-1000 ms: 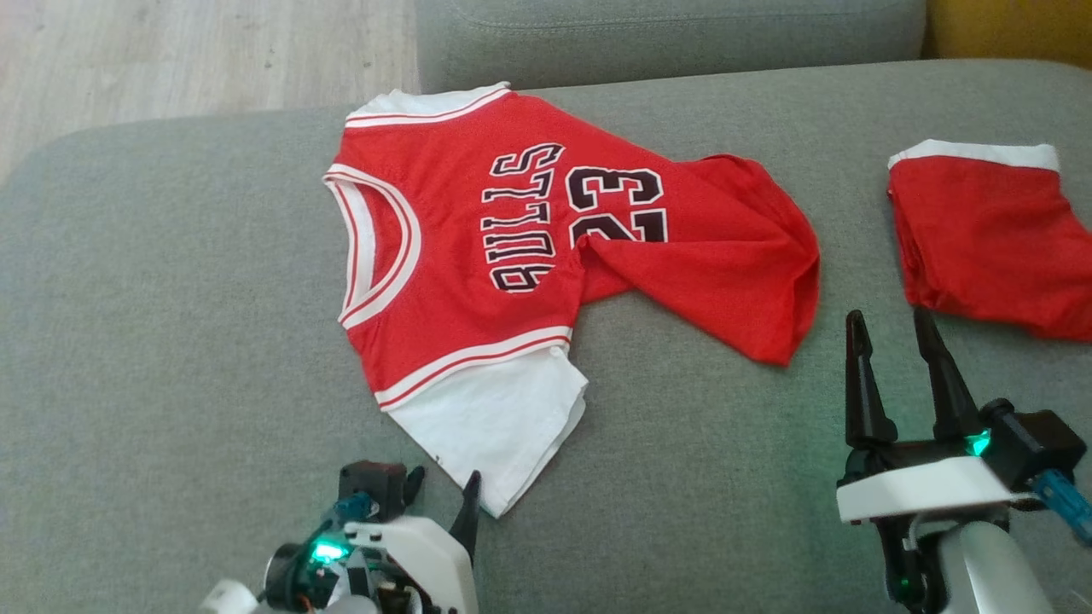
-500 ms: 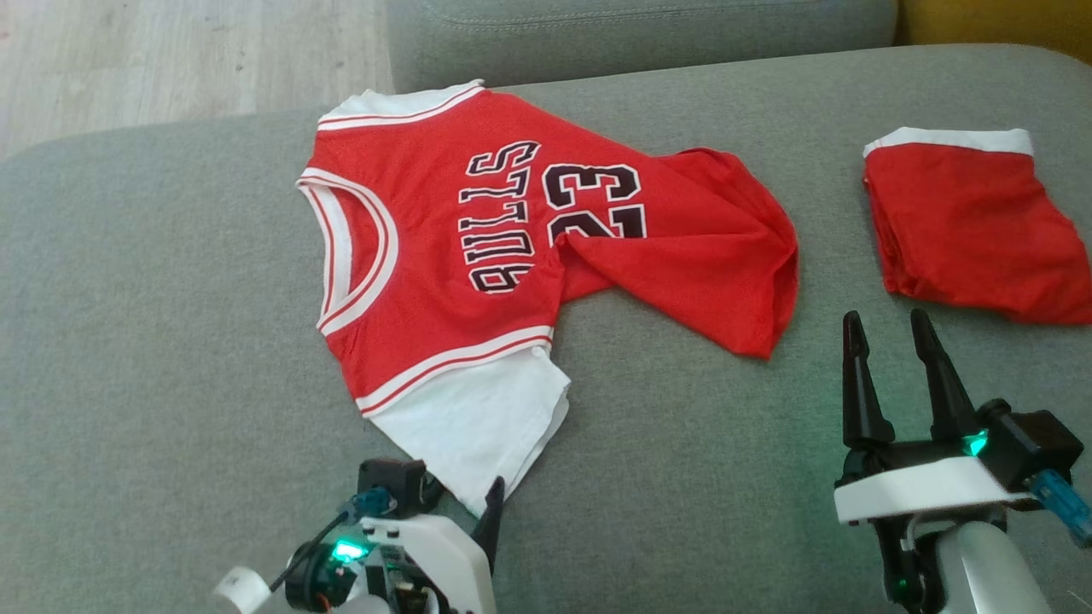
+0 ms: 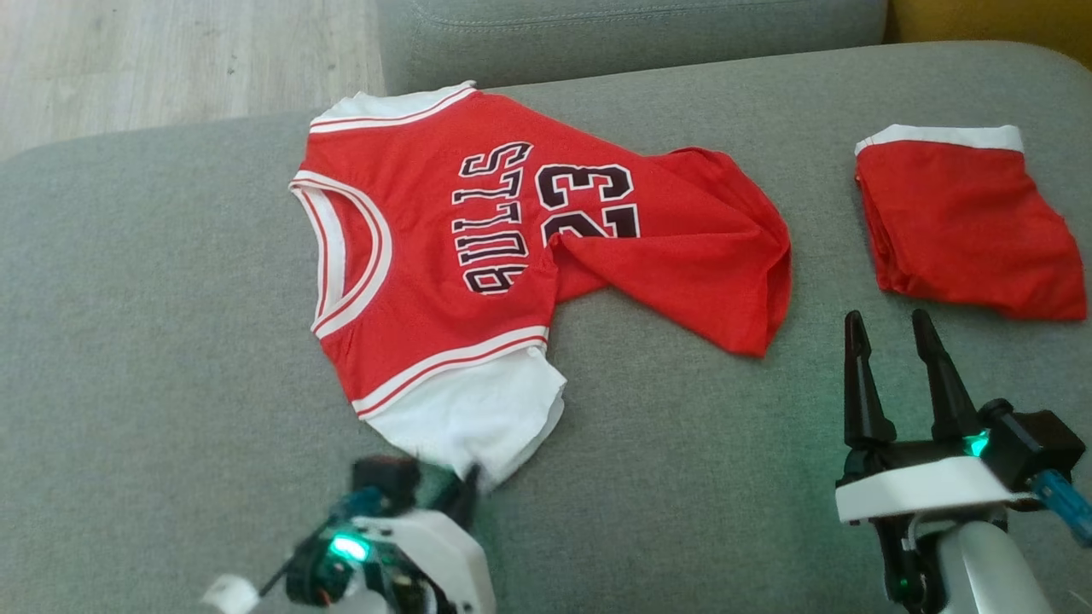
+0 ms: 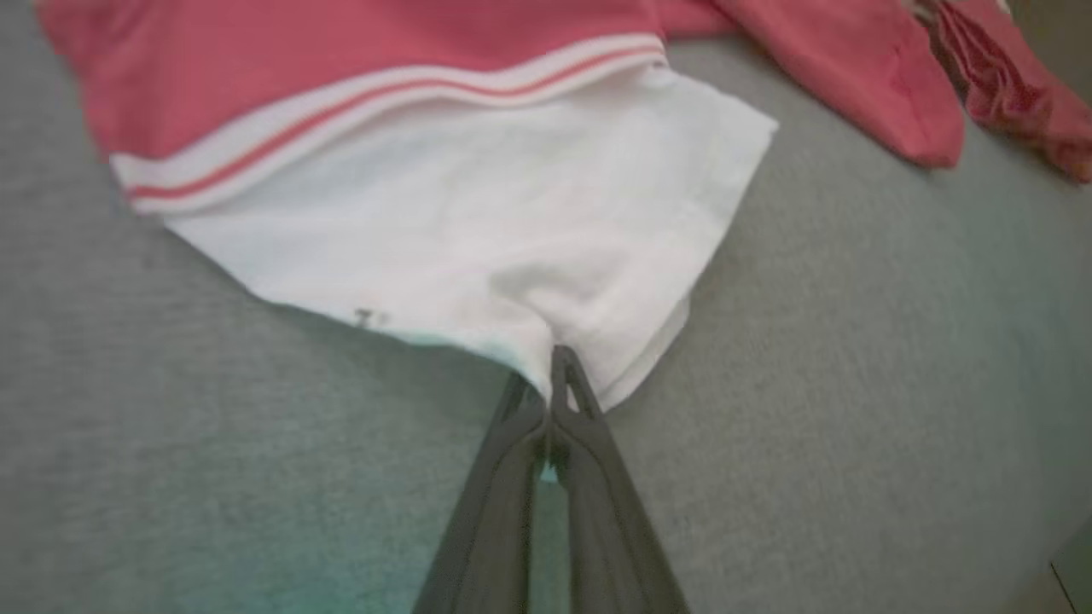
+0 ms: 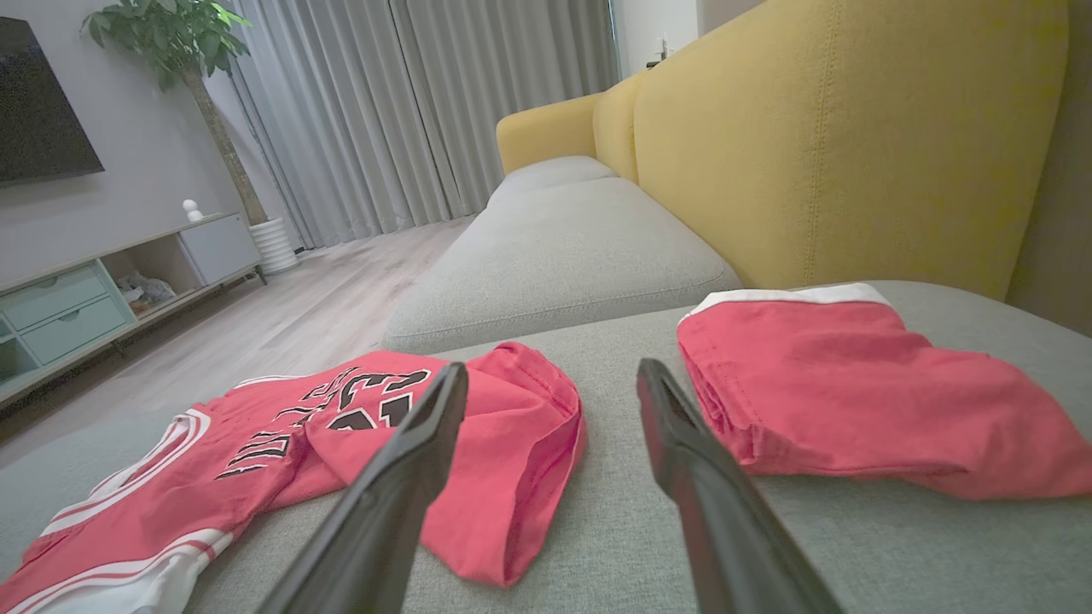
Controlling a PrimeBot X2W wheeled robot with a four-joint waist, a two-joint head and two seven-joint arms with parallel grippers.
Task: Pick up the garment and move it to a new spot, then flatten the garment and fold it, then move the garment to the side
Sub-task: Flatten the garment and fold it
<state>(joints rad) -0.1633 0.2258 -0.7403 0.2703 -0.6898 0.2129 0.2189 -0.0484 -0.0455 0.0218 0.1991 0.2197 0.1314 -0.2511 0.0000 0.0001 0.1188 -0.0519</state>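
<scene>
while the left gripper [image 4: 550,384] has its fingers pressed together, pinching the near corner of the white sleeve [image 4: 478,222], the right gripper [image 3: 887,317] hangs spread with nothing between its fingers, low over the grey cushion [image 3: 171,298]. it sits between the jersey [image 3: 478,230] and the folded red piece [image 3: 964,222], touching neither.

the jersey lies on the cushion print side up ("bulls 23"), neckline toward the robot's left, hem toward its right. the lower body is rumpled and lapped over part of the number, so it's not flat. the pinched sleeve is the part nearest the robot. a second white sleeve [image 3: 375,104] peeks out at the far edge.

handling, judged: thin, light, limp fabric, probably a bit slick. it should lift with no effort, but it will sag and bunch from a single corner, and the rest will drag over the cushion. the sleeve edge gives a hold but a poor one for spreading. the striped armhole trim, shoulders or hem corners look better, one per gripper. not fragile.

counts: two grippers, one pinching and one spread. two red cloth items, one jersey and one folded piece. two white sleeves. one grey cushion under them, with a yellow backrest [image 5: 853,128] behind.
</scene>
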